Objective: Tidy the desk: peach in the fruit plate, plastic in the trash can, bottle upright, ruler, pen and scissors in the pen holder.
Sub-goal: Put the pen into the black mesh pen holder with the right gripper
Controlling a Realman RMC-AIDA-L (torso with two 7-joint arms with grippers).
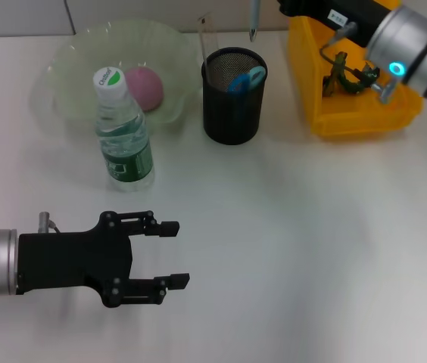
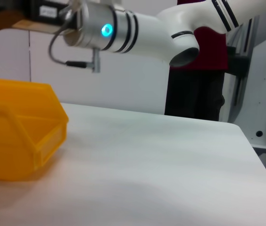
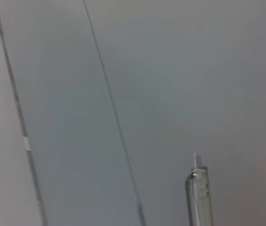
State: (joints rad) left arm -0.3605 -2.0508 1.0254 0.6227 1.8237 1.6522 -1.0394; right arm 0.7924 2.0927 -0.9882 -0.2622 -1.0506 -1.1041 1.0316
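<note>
Worktop (image 1: 312, 249) carries our tidied items: yellow trash bin (image 1: 350, 113), fruit plate (image 1: 70, 83) holding the peach (image 1: 147, 85), water bottle (image 1: 123, 136) upright, mesh pen holder (image 1: 232, 98) with scissors handles showing. Our left gripper (image 1: 174, 254) idles spread, empty. We judge the pen (image 1: 254, 19) hangs tip-down above the holder for dropping in; the right gripper is holding it.

Yellow bin (image 2: 22, 129) on white table (image 2: 147, 165); right arm (image 2: 137, 30) above.
</note>
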